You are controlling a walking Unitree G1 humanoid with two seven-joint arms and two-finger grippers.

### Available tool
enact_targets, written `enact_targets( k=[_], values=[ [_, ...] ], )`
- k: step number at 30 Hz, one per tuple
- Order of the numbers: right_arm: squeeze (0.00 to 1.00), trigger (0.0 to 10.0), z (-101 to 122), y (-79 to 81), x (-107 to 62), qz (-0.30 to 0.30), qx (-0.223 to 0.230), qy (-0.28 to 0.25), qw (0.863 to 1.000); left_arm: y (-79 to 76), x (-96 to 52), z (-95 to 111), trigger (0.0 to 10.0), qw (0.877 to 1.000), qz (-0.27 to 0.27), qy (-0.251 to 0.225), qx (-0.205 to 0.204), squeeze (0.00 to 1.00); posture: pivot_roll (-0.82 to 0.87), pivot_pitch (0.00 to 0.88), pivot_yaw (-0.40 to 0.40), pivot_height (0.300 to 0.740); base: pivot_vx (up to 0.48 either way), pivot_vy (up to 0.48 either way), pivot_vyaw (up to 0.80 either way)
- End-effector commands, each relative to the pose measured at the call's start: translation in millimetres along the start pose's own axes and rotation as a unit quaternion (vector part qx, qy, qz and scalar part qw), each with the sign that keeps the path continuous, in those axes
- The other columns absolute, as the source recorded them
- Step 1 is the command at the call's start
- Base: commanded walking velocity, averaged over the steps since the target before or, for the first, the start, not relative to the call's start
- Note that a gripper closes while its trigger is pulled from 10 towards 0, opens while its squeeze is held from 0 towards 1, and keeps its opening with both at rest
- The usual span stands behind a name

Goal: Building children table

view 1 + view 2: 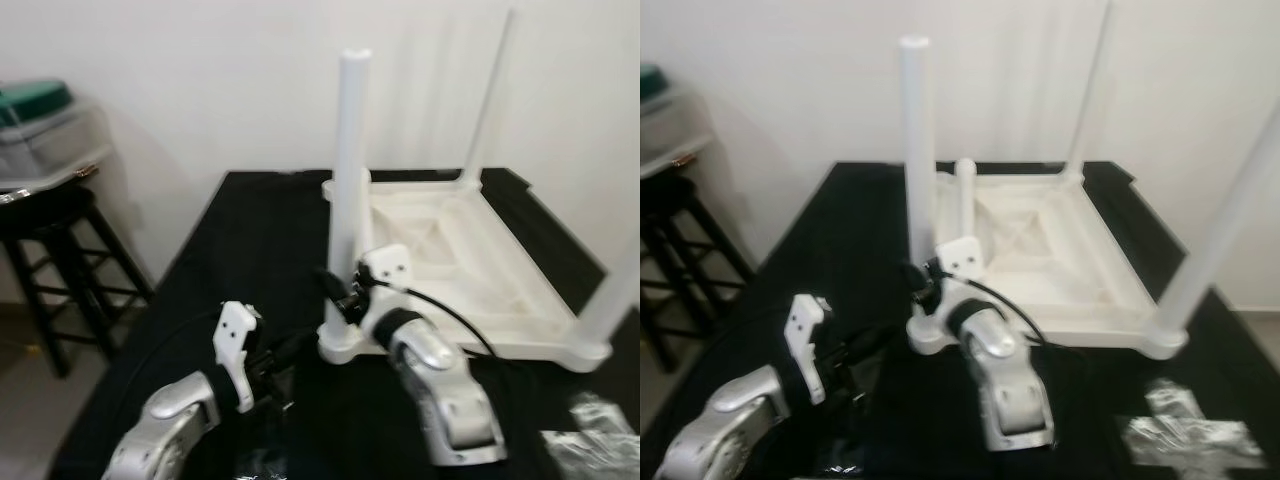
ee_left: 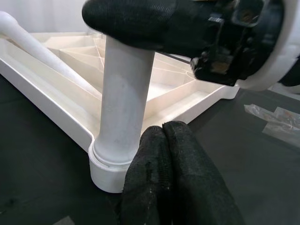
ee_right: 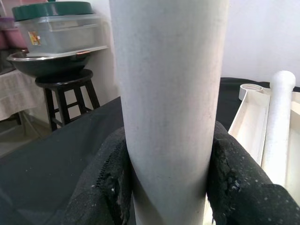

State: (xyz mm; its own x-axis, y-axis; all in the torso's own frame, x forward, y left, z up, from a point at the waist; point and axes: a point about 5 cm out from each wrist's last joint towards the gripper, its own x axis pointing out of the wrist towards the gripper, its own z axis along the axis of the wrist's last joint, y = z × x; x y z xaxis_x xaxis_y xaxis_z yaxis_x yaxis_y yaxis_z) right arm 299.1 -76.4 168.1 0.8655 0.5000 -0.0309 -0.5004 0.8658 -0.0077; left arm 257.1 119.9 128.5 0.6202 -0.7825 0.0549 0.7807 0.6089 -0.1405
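Note:
A white children's table [image 1: 520, 330] lies upside down on a black-covered surface. Its near-left leg [image 1: 350, 150] stands upright in the corner socket [image 2: 105, 171]. My right gripper [image 1: 338, 285] is shut on this leg low down, one black finger [image 3: 105, 183] on each side of it. My left gripper [image 2: 164, 173] is shut with nothing in it, its tips just beside the socket, to the left of the corner [image 1: 295, 350]. Two more legs stand at the far right [image 1: 490, 90] and near right [image 1: 620, 290] corners. A loose leg [image 1: 965, 190] leans inside the tabletop at the far-left corner.
A black stool [image 1: 55, 250] stands at the left, carrying a bowl and a clear container with a green lid [image 1: 40, 110]. Crumpled clear plastic bags [image 1: 1190, 430] lie on the cloth at the front right. A white wall is close behind the table.

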Motion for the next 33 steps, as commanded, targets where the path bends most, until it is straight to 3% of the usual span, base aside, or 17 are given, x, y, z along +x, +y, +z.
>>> enact_targets(
  k=[1, 3, 6, 7, 9, 11, 12, 13, 14, 15, 16, 19, 20, 22, 27, 28, 33],
  values=[
    [0.00, 10.0, -24, 1.8, -3.3, -0.004, 0.016, 0.064, 0.998, 2.8, -2.0, -2, 10.0, 1.000, 0.010, 0.007, 0.001, 0.00, -0.08, 0.000, 0.005, 0.740, 0.000, 0.000, 0.00],
    [0.00, 10.0, -22, 3.0, -6.5, -0.031, 0.048, 0.067, 0.996, 3.1, -2.3, -2, 10.0, 1.000, 0.015, 0.004, 0.002, 0.00, -0.08, 0.000, 0.002, 0.740, 0.000, 0.000, 0.00],
    [0.00, 10.0, -22, 3.7, -7.8, -0.040, 0.054, 0.067, 0.995, 3.1, -2.3, -2, 10.0, 1.000, 0.015, 0.003, 0.002, 0.00, -0.08, 0.000, 0.001, 0.740, 0.000, 0.000, 0.00],
    [1.00, 10.0, -12, 4.9, -5.1, 0.027, 0.074, 0.049, 0.996, 2.2, -1.5, -2, 10.0, 1.000, 0.013, 0.004, 0.001, 0.00, -0.07, 0.000, 0.004, 0.740, 0.000, 0.000, 0.00],
    [1.00, 10.0, 3, -9.3, 0.9, 0.110, 0.079, 0.015, 0.991, 1.3, -0.1, -3, 10.0, 1.000, 0.009, 0.005, 0.000, 0.00, -0.07, 0.000, 0.004, 0.740, 0.000, 0.000, 0.00],
    [1.00, 10.0, 3, -9.3, 0.9, 0.110, 0.079, 0.015, 0.991, 1.3, -0.1, -3, 10.0, 1.000, 0.009, 0.005, 0.000, 0.00, -0.07, 0.000, 0.004, 0.740, 0.000, 0.000, 0.00],
    [1.00, 10.0, 10, -17.0, 1.5, 0.150, 0.066, 0.002, 0.986, 1.0, 0.6, -3, 10.0, 1.000, 0.008, 0.006, -0.001, 0.00, -0.07, 0.000, 0.004, 0.740, 0.000, 0.000, 0.00],
    [0.57, 10.0, 14, -24.5, -1.5, 0.225, 0.027, -0.002, 0.974, 0.5, 1.3, -4, 10.0, 1.000, 0.007, 0.005, -0.001, 0.00, -0.06, 0.000, -0.006, 0.740, 0.000, 0.000, 0.00],
    [0.57, 10.0, 14, -24.5, -1.5, 0.225, 0.027, -0.002, 0.974, 0.5, 1.3, -4, 10.0, 1.000, 0.007, 0.005, -0.001, 0.00, -0.06, 0.000, -0.006, 0.740, 0.000, 0.000, 0.00],
    [0.57, 10.0, 16, -28.7, -4.9, 0.273, -0.001, 0.003, 0.962, 0.2, 1.7, -4, 10.0, 1.000, 0.007, 0.005, -0.002, 0.00, -0.06, 0.000, -0.006, 0.740, 0.000, 0.000, 0.00],
    [0.00, 10.0, 16, -37.7, -5.0, 0.307, -0.011, 0.017, 0.952, -0.1, 2.1, -4, 10.0, 1.000, 0.007, 0.005, -0.001, 0.00, -0.06, 0.000, -0.011, 0.740, 0.000, 0.000, 0.00],
    [0.00, 10.0, 16, -51.6, -3.0, 0.334, -0.007, 0.030, 0.942, -0.4, 2.4, -5, 10.0, 1.000, 0.010, 0.004, -0.001, 0.00, -0.05, 0.000, -0.014, 0.740, 0.000, 0.000, 0.00],
    [0.00, 10.0, 16, -51.6, -3.0, 0.334, -0.007, 0.030, 0.942, -0.4, 2.4, -5, 10.0, 1.000, 0.010, 0.004, -0.001, 0.00, -0.05, 0.000, -0.014, 0.740, 0.000, 0.000, 0.00],
    [0.00, 10.0, 12, -66.9, 3.4, 0.327, -0.003, 0.050, 0.944, -0.9, 1.8, -6, 10.0, 1.000, 0.011, 0.003, -0.002, 0.00, -0.04, 0.000, -0.017, 0.740, 0.000, 0.000, 0.00],
    [0.00, 10.0, 14, -79.2, 9.8, 0.319, 0.021, 0.054, 0.946, -1.4, 0.6, -7, 10.0, 1.000, 0.012, 0.004, -0.003, 0.00, -0.03, 0.000, -0.017, 0.740, 0.000, 0.000, 0.00],
    [0.00, 0.0, 15, -81.0, 10.9, 0.321, 0.026, 0.053, 0.945, -1.6, 0.1, -7, 10.0, 1.000, 0.012, 0.005, -0.003, 0.00, -0.03, 0.000, -0.017, 0.740, 0.000, 0.000, 0.00],
    [0.00, 0.0, 16, -85.2, 11.4, 0.349, 0.028, 0.047, 0.935, -2.2, -1.6, -8, 10.0, 1.000, 0.010, 0.006, -0.005, 0.00, -0.03, 0.000, -0.013, 0.740, 0.000, 0.000, 0.00]
  ],
)
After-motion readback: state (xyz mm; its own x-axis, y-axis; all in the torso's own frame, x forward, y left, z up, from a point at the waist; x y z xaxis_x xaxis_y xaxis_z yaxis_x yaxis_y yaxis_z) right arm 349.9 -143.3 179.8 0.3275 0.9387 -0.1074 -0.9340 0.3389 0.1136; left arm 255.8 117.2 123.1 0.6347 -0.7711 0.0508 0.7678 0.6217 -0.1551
